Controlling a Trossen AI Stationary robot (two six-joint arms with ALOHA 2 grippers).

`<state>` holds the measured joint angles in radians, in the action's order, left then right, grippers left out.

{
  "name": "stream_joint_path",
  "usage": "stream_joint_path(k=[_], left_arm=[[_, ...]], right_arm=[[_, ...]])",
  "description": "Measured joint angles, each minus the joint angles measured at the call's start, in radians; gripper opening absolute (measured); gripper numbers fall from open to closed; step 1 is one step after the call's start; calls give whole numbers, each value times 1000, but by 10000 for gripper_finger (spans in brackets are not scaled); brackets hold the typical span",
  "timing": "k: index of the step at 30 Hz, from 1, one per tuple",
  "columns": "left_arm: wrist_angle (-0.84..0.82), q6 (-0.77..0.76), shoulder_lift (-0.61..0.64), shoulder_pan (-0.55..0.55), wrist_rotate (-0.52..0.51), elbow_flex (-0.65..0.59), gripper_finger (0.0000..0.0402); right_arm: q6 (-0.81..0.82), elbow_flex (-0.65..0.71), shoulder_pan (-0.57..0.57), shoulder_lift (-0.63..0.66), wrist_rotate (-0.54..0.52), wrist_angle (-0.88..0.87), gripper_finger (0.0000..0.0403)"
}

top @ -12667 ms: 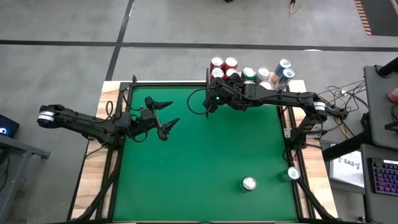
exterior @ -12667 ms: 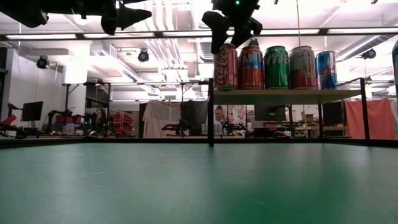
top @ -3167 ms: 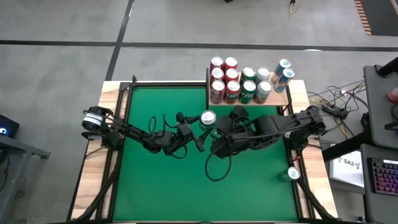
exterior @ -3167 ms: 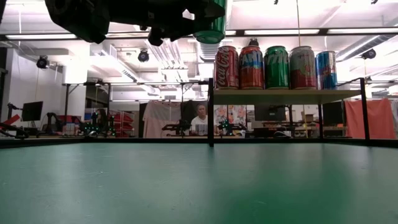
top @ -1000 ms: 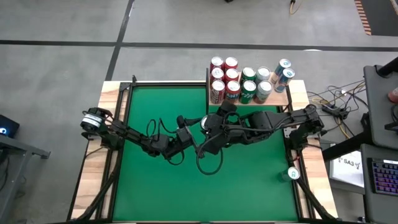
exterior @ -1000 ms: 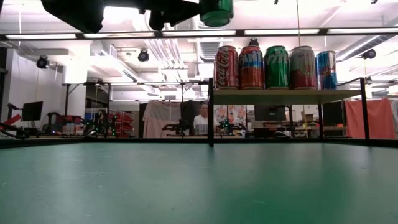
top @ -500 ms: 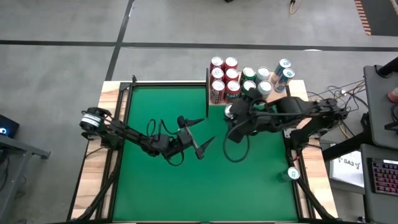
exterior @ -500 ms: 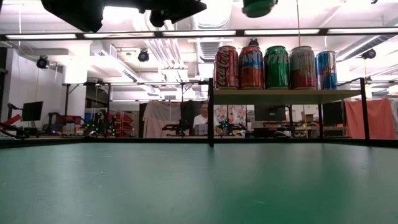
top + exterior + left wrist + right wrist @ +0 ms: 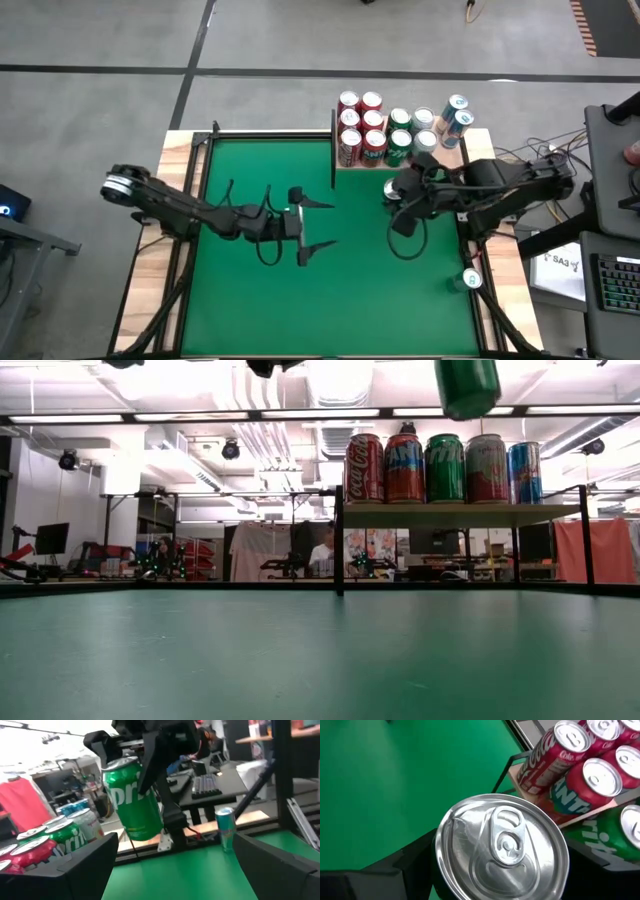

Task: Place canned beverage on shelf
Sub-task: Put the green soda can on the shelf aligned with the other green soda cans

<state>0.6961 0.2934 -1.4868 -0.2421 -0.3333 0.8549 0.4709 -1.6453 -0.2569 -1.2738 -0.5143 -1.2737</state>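
Sprite can [image 9: 134, 802] being gripped by right tool [image 9: 393, 192].
It is being held near the shelf [image 9: 455, 158]; left tool [image 9: 318, 224] is being held open.

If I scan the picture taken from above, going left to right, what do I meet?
Left gripper, open over the green table → the held Sprite can in the right gripper → the lone can at the table's right edge.

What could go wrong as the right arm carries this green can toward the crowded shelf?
The Sprite can, held in the air by the right gripper, might knock the cans already packed on the shelf. It also looks tilted in the low view, so it could tip when set down.
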Motion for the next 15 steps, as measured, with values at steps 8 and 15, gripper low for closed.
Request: stream_joint_path(k=[8, 15], left_arm=[[-30, -15, 139, 5, 27, -97, 378], [-29, -15, 229, 9, 34, -162, 378]], right_arm=[[-11, 275, 0, 196, -34, 160, 298], [11, 408, 28, 275, -89, 230, 298]])
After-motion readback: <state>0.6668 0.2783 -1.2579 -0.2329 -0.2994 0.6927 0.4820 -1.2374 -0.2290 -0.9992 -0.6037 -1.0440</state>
